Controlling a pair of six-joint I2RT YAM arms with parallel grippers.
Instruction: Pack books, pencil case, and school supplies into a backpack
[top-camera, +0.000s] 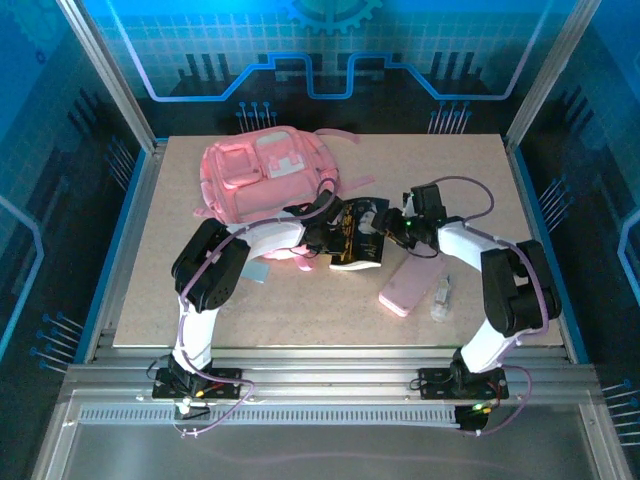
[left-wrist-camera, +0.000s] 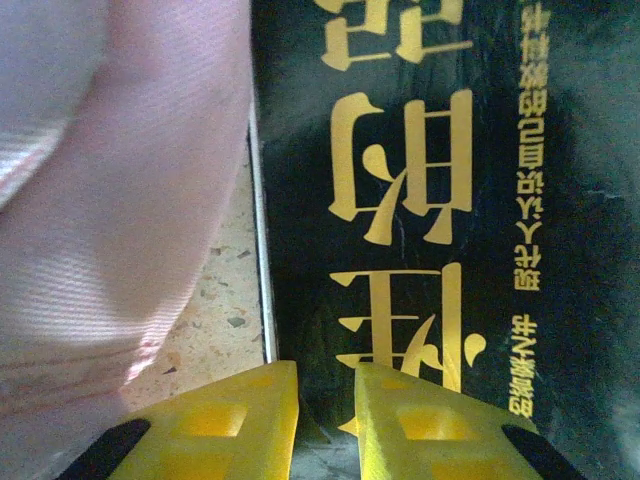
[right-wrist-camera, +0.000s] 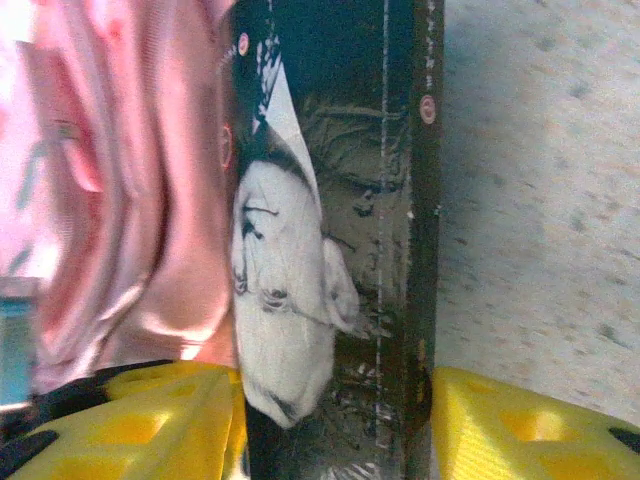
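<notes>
The black book (top-camera: 358, 238) with yellow lettering lies partly curled just to the right of the pink backpack (top-camera: 265, 175), with a gripper at each side. My left gripper (top-camera: 325, 236) is at its left edge. In the left wrist view the yellow fingers (left-wrist-camera: 240, 420) stand close together, over the book's (left-wrist-camera: 440, 200) cover near its left edge. My right gripper (top-camera: 395, 228) has the book (right-wrist-camera: 330, 250) spanning the whole gap between its fingers (right-wrist-camera: 500, 420). The pale-pink pencil case (top-camera: 412, 285) and a clear oblong item (top-camera: 442, 297) lie at the front right. A light-blue square (top-camera: 258, 272) lies at the front left.
The backpack's pink fabric (left-wrist-camera: 120, 200) bulges right beside the book's left edge, and it also fills the left of the right wrist view (right-wrist-camera: 130, 200). The speckled tabletop (top-camera: 330, 320) runs to metal frame posts and blue side walls.
</notes>
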